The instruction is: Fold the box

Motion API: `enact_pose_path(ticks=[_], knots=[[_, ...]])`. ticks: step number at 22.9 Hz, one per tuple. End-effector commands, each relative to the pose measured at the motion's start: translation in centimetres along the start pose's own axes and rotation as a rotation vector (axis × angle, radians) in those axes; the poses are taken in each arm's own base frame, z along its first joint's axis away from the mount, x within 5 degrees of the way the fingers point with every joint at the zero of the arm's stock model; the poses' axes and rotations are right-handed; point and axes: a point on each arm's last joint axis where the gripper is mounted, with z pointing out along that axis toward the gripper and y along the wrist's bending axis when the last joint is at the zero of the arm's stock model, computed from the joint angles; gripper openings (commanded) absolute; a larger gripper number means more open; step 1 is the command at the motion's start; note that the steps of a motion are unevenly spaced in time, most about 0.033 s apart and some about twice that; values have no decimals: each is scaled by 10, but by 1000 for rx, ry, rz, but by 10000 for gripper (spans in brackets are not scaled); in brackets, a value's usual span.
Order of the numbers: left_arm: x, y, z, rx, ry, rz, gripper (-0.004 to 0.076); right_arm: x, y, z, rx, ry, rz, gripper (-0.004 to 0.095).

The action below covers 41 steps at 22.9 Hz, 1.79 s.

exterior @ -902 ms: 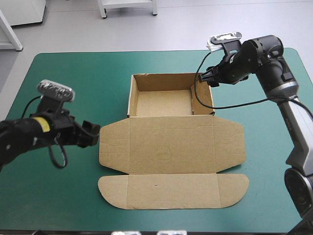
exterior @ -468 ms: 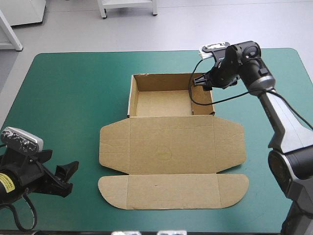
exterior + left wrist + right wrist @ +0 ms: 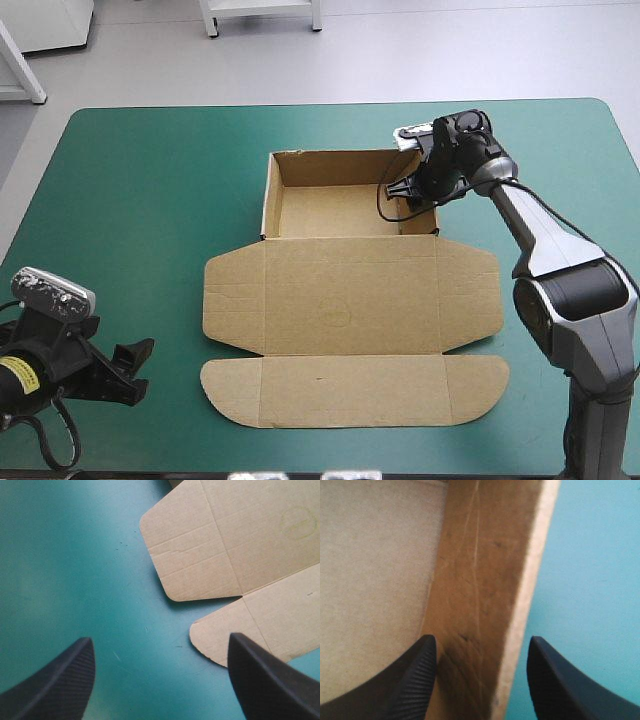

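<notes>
High view. Shows brown box (image 3: pixel 350 300) at ctr of teal-green cover (image 3: pixel 150 180): open tray w/ walls up on far side, lid & flaps flat toward near edge. Puts right gripper (image 3: pixel 405 190) at tray's right wall, abt midway along, pointing down over the rim. Puts left gripper (image 3: pixel 135 365) raised by near-left corner of cover, well apart from box.

Left wrist view. Shows left gripper (image 3: pixel 160 638) released, black fingers wide apart over bare cover, nothing betw. them. Ahead: lid's left flap & rounded front flap, lying flat.

Right wrist view. Shows right gripper (image 3: pixel 482 638) released, straddling tray's right wall: one finger inside over tray floor, other outside over cover, wall's top edge betw. them. Can't tell if touching.
</notes>
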Motion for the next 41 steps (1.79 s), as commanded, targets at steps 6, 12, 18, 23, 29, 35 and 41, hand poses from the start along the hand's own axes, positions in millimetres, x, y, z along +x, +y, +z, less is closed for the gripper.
enact_pose_path(ticks=[6,12,18,23,29,35,41], knots=[[-6,0,-4,3,-46,3,529,-12,-1,-30,24,-157,-32,92],[-5,0,-4,3,-35,3,529,-10,-23,-32,256,-117,-128,-19],[-4,0,-4,4,-21,3,529,4,-123,-74,480,-76,-56,-19],[-5,1,-4,-11,-27,8,528,40,-227,-112,591,-102,125,-18],[-6,4,-4,-40,-36,13,528,89,-319,-110,581,-90,345,-17],[-6,4,-5,-42,-36,10,528,91,-332,-54,482,-17,379,385],[-6,4,-5,-40,-39,10,528,88,-338,-67,557,-55,415,678]])
